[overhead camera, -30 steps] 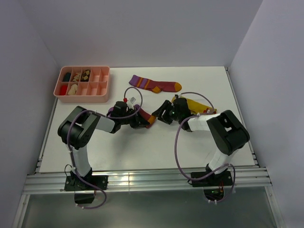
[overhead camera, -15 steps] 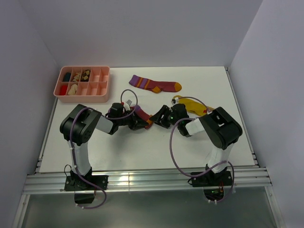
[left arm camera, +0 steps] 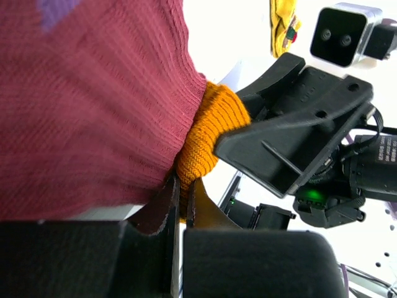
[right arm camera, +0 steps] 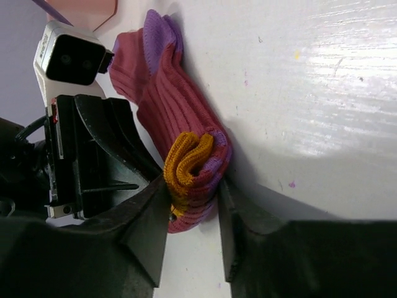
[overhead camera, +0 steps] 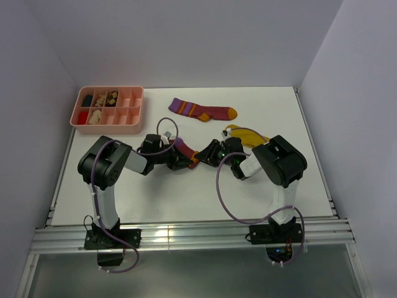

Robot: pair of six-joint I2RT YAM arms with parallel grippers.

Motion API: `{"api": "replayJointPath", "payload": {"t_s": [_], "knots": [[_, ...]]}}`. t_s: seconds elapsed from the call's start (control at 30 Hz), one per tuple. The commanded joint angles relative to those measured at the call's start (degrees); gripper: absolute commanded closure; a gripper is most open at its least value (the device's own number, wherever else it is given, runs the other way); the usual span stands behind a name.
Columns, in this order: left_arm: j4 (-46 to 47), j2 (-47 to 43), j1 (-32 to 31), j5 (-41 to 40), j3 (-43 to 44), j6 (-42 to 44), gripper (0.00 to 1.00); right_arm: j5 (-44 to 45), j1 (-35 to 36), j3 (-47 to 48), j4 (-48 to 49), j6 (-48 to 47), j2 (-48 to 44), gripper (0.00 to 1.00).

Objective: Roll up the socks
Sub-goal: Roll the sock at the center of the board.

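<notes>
A maroon sock (right arm camera: 167,93) with a purple cuff lies bunched between my two grippers near the table's middle (overhead camera: 186,150). My left gripper (left arm camera: 181,186) is shut on its orange toe (left arm camera: 211,130). My right gripper (right arm camera: 192,192) faces it from the right, jaws closed in on the folded orange-and-purple end, both fingers touching the fabric. In the top view the two grippers meet nose to nose, left gripper (overhead camera: 180,159) and right gripper (overhead camera: 208,153). A second maroon sock (overhead camera: 201,110) lies flat at the back. A mustard-yellow sock (overhead camera: 248,133) lies behind the right arm.
A pink divided tray (overhead camera: 133,112) with small items stands at the back left. The right arm's cable loops over the table in front. White walls close in the table on three sides.
My right gripper has slid left up to the maroon sock and narrowed its jaws onto the folded end. The left gripper stayed shut on the toe, shifting slightly.
</notes>
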Motion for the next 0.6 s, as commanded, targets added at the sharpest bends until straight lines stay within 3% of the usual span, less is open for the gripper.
{"api": "replayJointPath", "payload": {"t_s": [0.0,0.07,0.17,0.2,0.27,0.37,0.5,0.57], "knots": [[-5.15,2.54,0.19,-0.09,0.1,0.9,0.99,-0.42,-0.37,1.1,0.63,-0.94,3.44,0.6],[-5.41,2.71,0.19,-0.09,0.19,0.99,0.99,-0.86,-0.46,1.8,0.72,-1.29,3.89,0.66],[-6.72,2.28,0.19,-0.35,0.54,2.3,0.99,-1.04,-0.46,2.33,-1.2,-2.16,3.1,0.94],[-7.17,1.93,0.19,-0.96,0.71,2.92,0.99,-0.77,-0.37,3.02,-4.69,-2.86,1.44,0.99],[-9.35,0.96,0.19,-2.36,1.67,4.58,0.99,0.8,-0.37,4.6,-11.02,-5.66,-0.58,1.0],[-14.98,-2.37,-0.34,-6.32,3.78,11.07,0.9,5.19,-0.19,8.03,-23.94,-8.66,-4.54,1.0],[-21.56,-6.42,-2.44,-13.16,5.63,17.33,0.61,10.91,-0.19,15.49,-43.17,-9.55,-6.83,1.0],[-22.98,-9.39,-3.59,-18.77,6.16,20.83,0.53,12.49,-0.11,18.48,-49.08,-10.25,-6.75,1.0]]}}
